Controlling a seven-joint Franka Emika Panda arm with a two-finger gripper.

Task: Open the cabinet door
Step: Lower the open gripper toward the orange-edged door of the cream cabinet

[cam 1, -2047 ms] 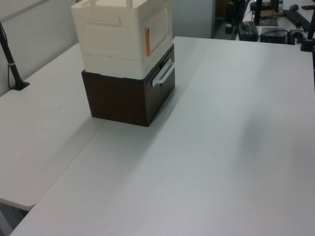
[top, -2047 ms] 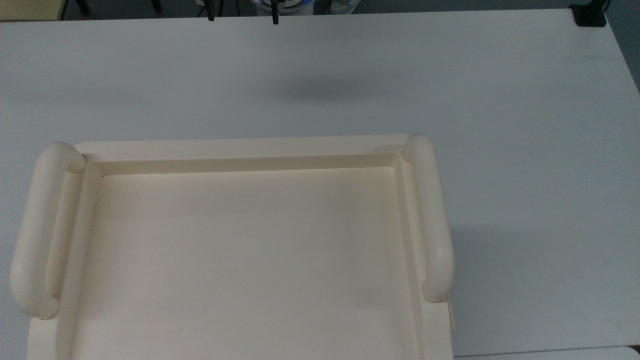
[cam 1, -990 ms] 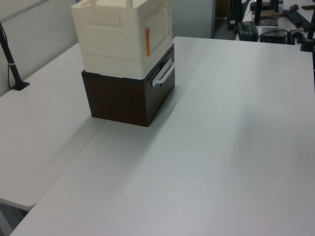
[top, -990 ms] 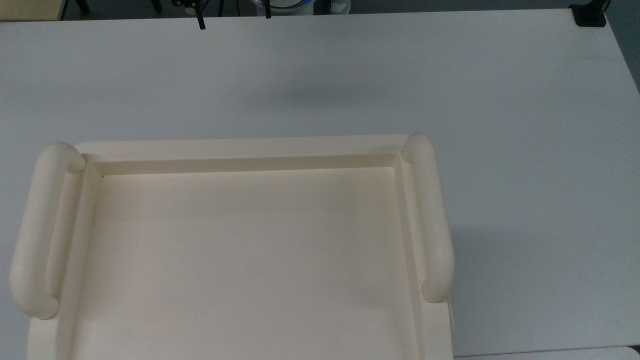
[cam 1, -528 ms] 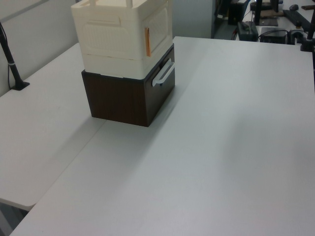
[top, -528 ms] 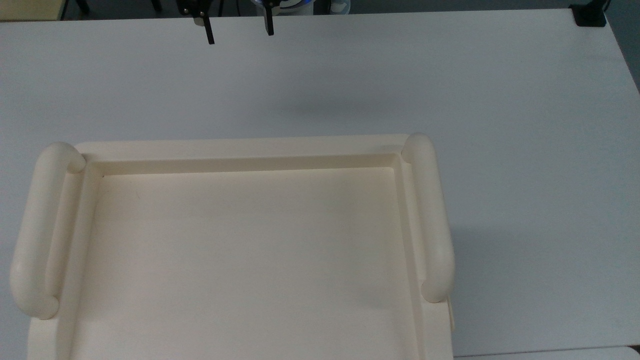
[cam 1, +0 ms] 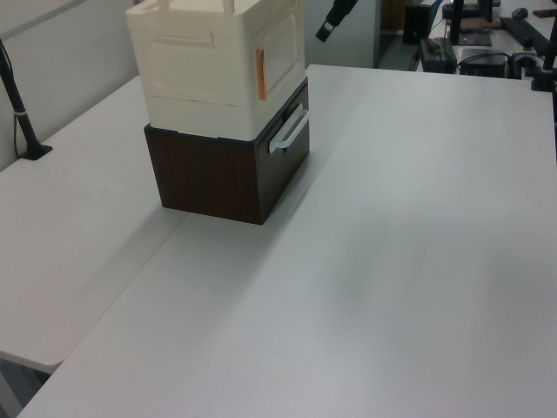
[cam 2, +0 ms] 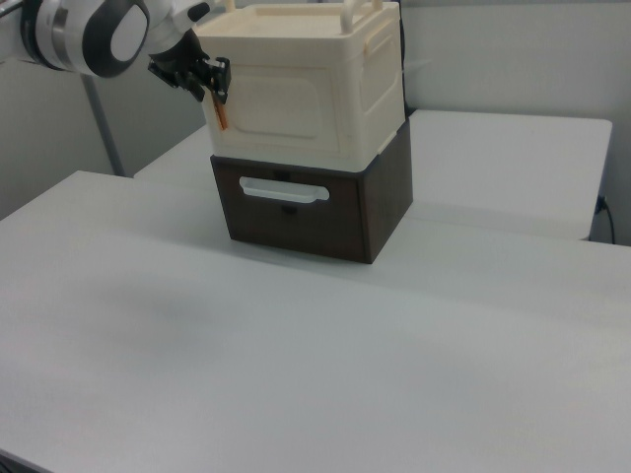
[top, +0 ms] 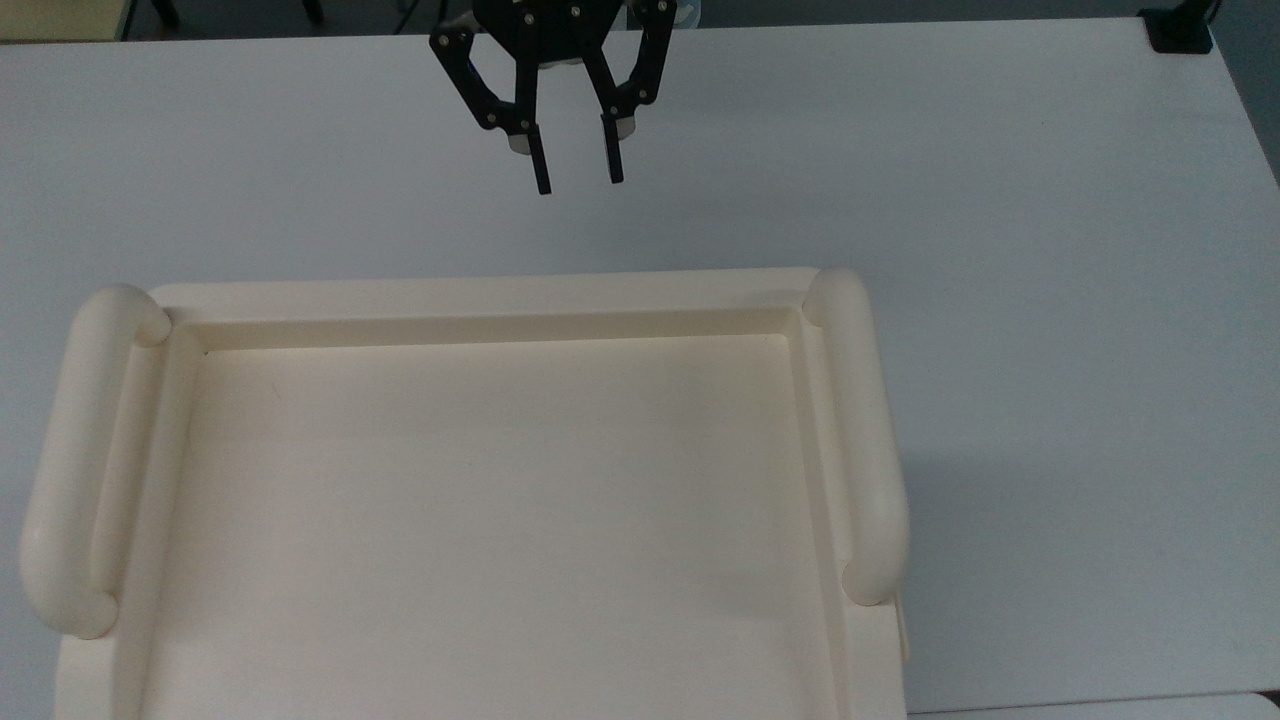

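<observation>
The cabinet (top: 480, 295) is a cream box with a recessed top and a tubular bar (top: 860, 430) on each side. Its door (cam 2: 286, 99) is the shut front panel, with a copper-coloured strip (cam 2: 225, 115) down the right view's left edge. The left view shows the door (cam 1: 283, 48) with the strip (cam 1: 259, 74) on its near edge. My gripper (top: 579, 180) hangs open in front of the cabinet, nothing between its black fingers. In the right view the gripper (cam 2: 202, 74) is level with the door's upper left corner, close to the strip. Its tip (cam 1: 325, 33) shows in the left view.
The cabinet stands on a dark brown drawer unit (cam 2: 296, 222) with a white handle (cam 2: 284, 191). Both rest on a white table (top: 1000, 250) with wide bare surface in front. A black pole (cam 1: 22, 113) rises at the left view's left.
The gripper has come in from the top view's upper edge towards the cabinet's front and shifted to the top view's right. Its fingers stand closer together than before.
</observation>
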